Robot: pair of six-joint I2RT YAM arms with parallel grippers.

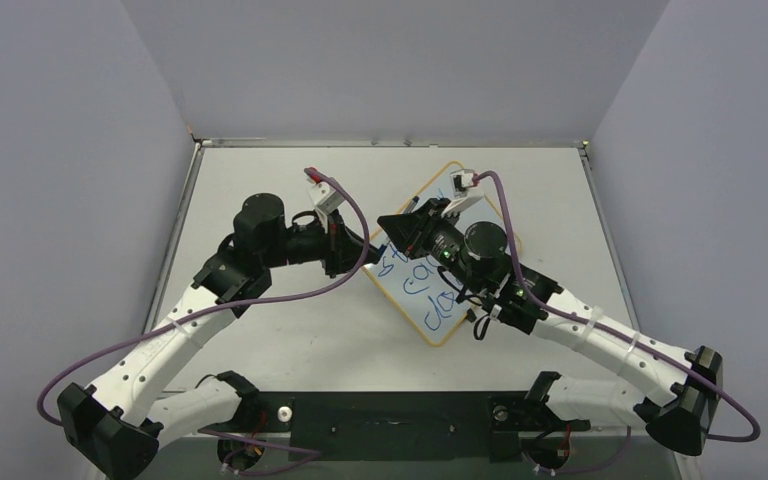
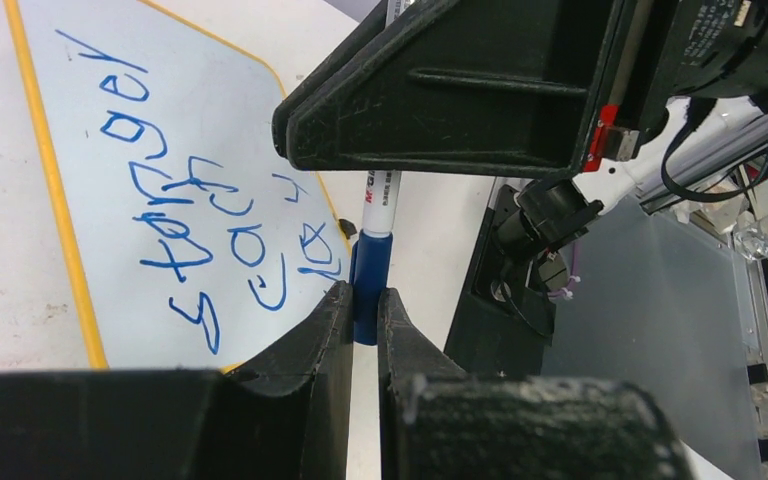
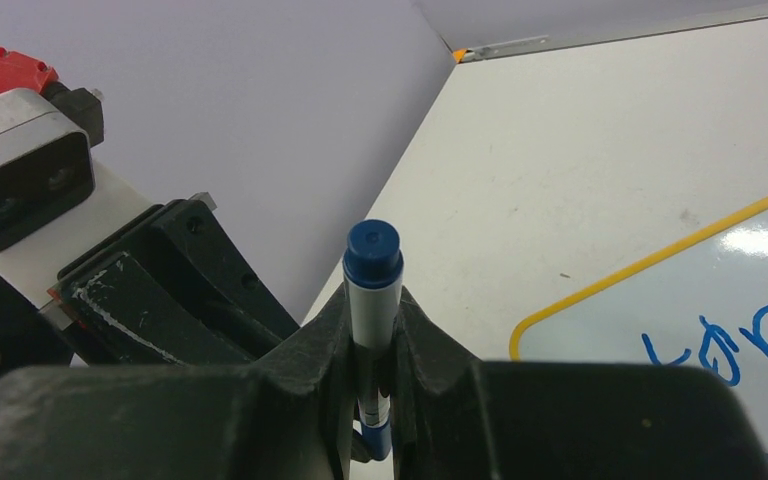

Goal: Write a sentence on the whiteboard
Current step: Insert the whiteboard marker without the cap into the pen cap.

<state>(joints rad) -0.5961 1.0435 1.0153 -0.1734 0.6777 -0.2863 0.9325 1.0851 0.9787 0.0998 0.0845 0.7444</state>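
Observation:
The whiteboard (image 1: 438, 195) lies tilted on the table, with a yellow frame. The sentence (image 1: 425, 285) is in blue, in three lines reading roughly "stanger / can / day" (image 2: 175, 200). A white marker (image 2: 380, 195) with a blue cap (image 2: 370, 275) is held in the air over the board's edge. My left gripper (image 2: 362, 292) is shut on the cap. My right gripper (image 3: 373, 305) is shut on the marker's barrel (image 3: 372, 300), just above the left one. The two grippers meet at the board's left corner, left (image 1: 360, 255) and right (image 1: 395, 230). The marker's tip is hidden.
The board (image 3: 760, 260) and some writing show at the right in the right wrist view. The left wrist camera housing (image 3: 20, 180) is close on the left. A black base plate (image 1: 390, 410) spans the near table edge. Grey walls enclose the table's back rim (image 1: 390, 143).

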